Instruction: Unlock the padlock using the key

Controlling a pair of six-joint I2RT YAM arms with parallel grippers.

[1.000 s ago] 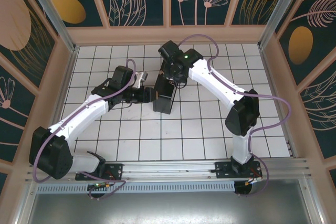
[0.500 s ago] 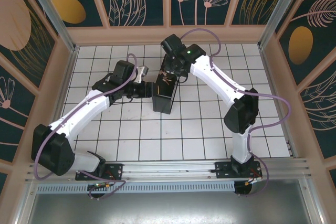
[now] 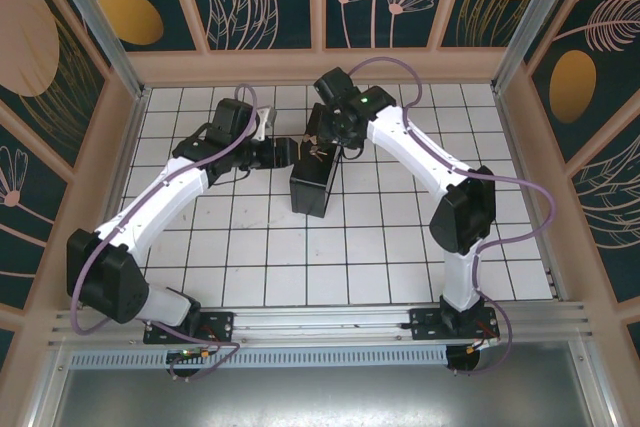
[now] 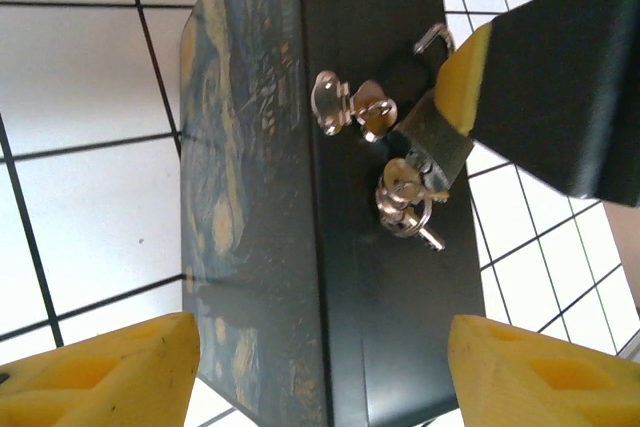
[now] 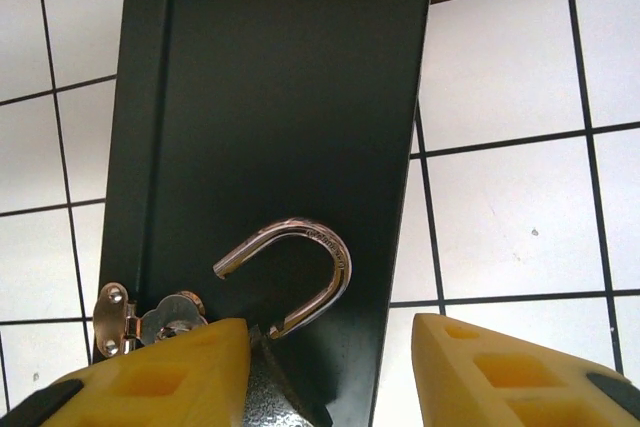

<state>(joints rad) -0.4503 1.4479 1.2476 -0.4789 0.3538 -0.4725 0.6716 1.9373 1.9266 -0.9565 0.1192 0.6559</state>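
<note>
The dark box (image 3: 312, 183) with the painted lid lies on its side mid-table. In the left wrist view the small padlock (image 4: 436, 143) lies off the box's silver hasp (image 4: 340, 105), beside it, with the key bunch (image 4: 405, 199) stuck in its bottom end. The shackle (image 5: 312, 265) stands swung open, its free end clear of the body (image 5: 270, 392). My right gripper (image 5: 325, 347) is open; its left finger (image 5: 150, 377) rests against the padlock body. My left gripper (image 4: 322, 352) is open wide, its fingers either side of the box end, apart from it.
The white gridded table (image 3: 250, 247) is walled by wooden panels on three sides. Both arms meet over the box near the far middle. In the left wrist view the right gripper's black finger (image 4: 560, 77) crowds the padlock from the upper right.
My left arm has swung its gripper toward the far wall along the box's end. The right arm has shifted slightly away too. The box has stayed in place.
</note>
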